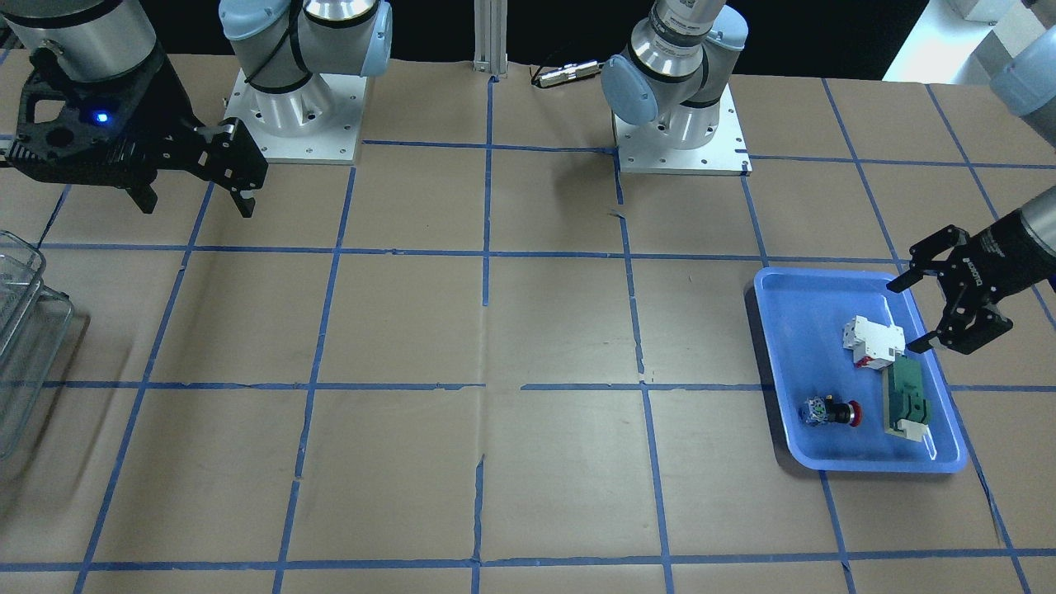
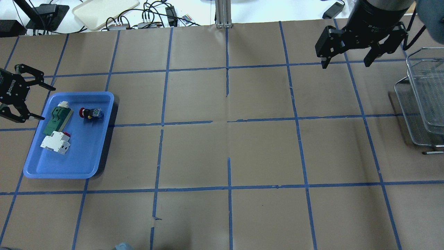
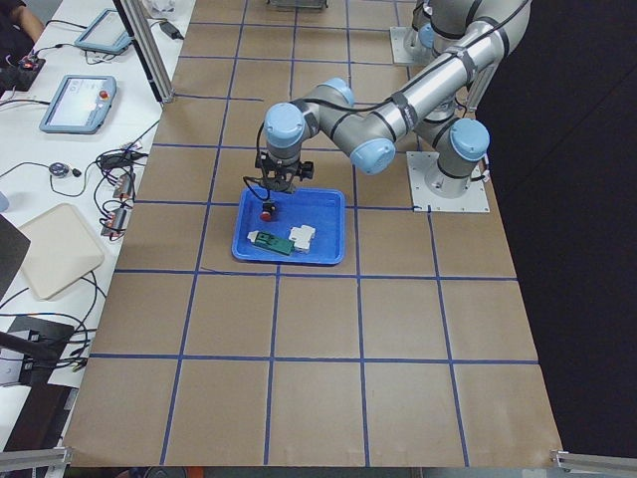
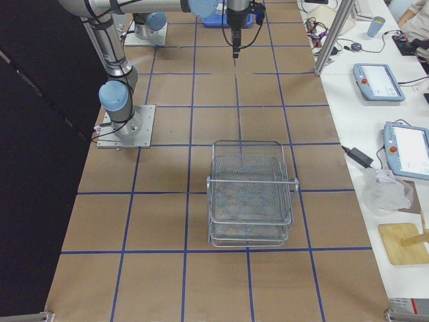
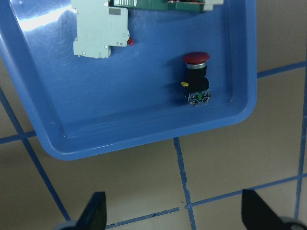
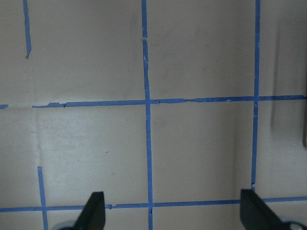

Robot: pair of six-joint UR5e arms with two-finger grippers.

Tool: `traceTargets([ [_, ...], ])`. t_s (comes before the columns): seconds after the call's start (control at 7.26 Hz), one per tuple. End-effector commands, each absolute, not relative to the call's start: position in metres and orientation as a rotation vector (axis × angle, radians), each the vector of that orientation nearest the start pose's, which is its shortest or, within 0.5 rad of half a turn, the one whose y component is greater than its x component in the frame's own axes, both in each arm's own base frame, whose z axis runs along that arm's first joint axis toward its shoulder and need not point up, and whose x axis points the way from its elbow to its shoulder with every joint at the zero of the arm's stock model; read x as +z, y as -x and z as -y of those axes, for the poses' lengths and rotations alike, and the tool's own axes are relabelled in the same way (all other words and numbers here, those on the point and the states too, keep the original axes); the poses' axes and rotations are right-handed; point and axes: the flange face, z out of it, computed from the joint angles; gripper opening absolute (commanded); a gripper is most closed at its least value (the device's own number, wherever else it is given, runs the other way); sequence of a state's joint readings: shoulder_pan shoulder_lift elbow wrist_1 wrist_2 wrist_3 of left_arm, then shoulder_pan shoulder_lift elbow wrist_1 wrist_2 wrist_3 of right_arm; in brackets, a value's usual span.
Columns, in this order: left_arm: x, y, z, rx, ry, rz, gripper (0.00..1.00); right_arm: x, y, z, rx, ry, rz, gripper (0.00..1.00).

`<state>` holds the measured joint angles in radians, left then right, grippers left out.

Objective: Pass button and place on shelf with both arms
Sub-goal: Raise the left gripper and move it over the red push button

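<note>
Locating the button inside the blue tray: on its side on the tray floor, red head toward the green part, blue-white end toward the middle of the table. Touching neither the green part nor the white block. Held by no gripper.

Shows the left gripper high above the tray's inner rim, on the button's side. Fingers spread wide, nothing between them. Seen from the left wrist view, both fingertips over bare table just outside the tray's edge, with the button apart from them.

Shows the right gripper raised above bare table at the opposite end, near the shelf but apart from it. Fingers spread wide, nothing between them; only taped table surface below in the right wrist view.

Finds the shelf standing on the table at the robot's right end, well apart from the tray and the button.
</note>
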<state>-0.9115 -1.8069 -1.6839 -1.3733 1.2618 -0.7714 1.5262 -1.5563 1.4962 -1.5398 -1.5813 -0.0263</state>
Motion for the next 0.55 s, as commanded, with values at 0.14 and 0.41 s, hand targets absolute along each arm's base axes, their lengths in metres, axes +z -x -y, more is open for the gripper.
traceTargets([
  [0.14, 0.272, -0.238, 0.572, 0.335, 2.337, -2.515, 0.97, 0.513, -0.11, 0.506, -0.04, -0.027, -3.154, 1.0],
  [0.41, 0.235, -0.241, 0.58, 0.448, 2.365, -2.525, 0.99, 0.512, -0.11, 0.506, -0.04, -0.022, -3.156, 1.0],
])
